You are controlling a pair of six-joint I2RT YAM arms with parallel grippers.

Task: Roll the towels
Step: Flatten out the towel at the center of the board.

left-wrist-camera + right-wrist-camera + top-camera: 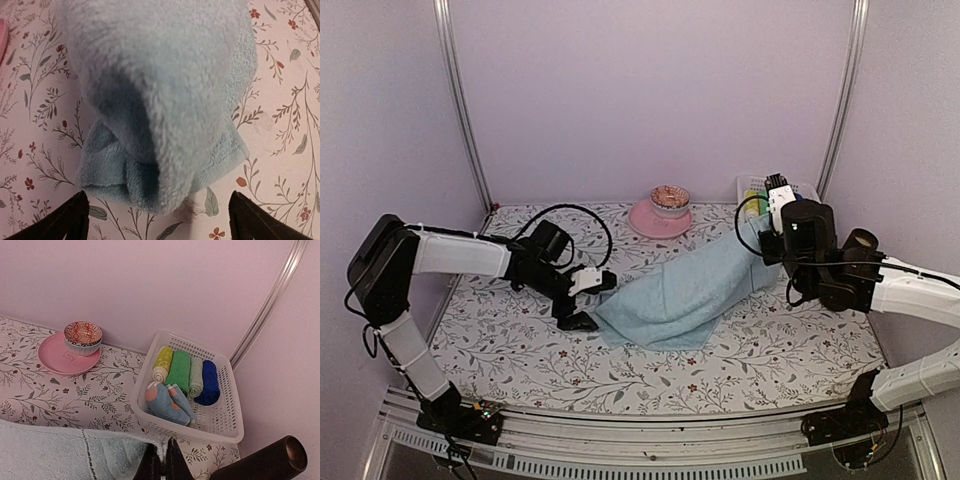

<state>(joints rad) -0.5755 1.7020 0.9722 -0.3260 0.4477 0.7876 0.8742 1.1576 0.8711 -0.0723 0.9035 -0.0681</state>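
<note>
A pale blue towel (pixel 680 290) stretches across the middle of the table, its right end lifted. My right gripper (pixel 766 238) is shut on that raised corner; in the right wrist view the towel (pixel 60 455) hangs from the pinched fingertips (pixel 152 466). My left gripper (pixel 588 300) is open at the towel's near left corner, low over the table. In the left wrist view the folded towel end (pixel 160 115) lies just ahead of my open fingers (pixel 65 220), apart from them.
A white basket (pixel 227 415) holding several rolled cloths stands at the back right. A pink plate (pixel 645 222) with a patterned bowl (pixel 670 197) sits at the back middle. Purple walls and metal posts enclose the floral-patterned table (pixel 500 340).
</note>
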